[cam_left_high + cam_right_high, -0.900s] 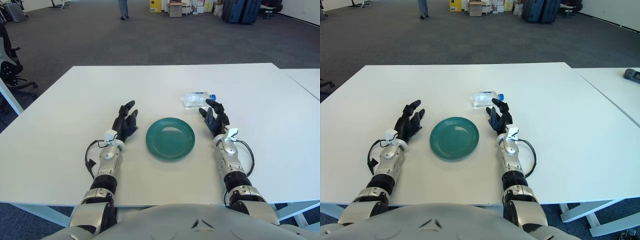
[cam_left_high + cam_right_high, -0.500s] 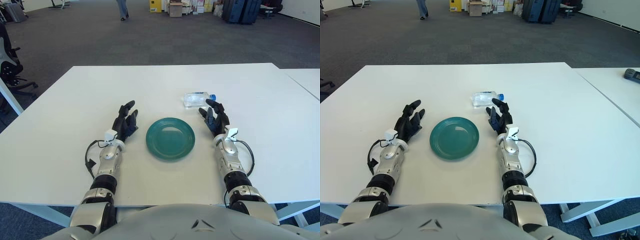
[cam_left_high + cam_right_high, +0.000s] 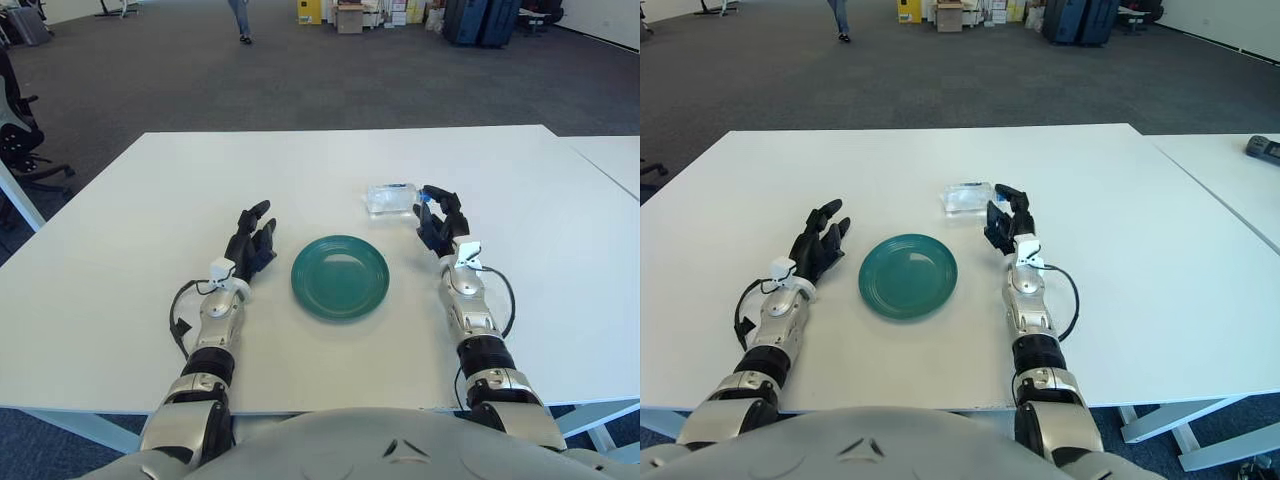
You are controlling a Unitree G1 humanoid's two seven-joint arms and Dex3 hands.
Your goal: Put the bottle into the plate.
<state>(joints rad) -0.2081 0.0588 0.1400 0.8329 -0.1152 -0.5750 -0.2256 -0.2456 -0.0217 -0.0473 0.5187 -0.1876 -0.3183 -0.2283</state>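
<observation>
A clear plastic bottle (image 3: 389, 198) with a blue cap lies on its side on the white table (image 3: 320, 160), just beyond and to the right of a green plate (image 3: 340, 276). My right hand (image 3: 438, 216) is open, palm facing left, right beside the bottle's cap end and not holding it. My left hand (image 3: 250, 243) is held open above the table to the left of the plate. The plate holds nothing.
A second white table (image 3: 615, 160) adjoins on the right, with a dark device (image 3: 1262, 147) on it. Office chairs (image 3: 20, 130) stand to the far left, and boxes and cases line the far wall.
My right hand has risen slightly, still beside the bottle's cap end. The left hand, plate and bottle have not moved.
</observation>
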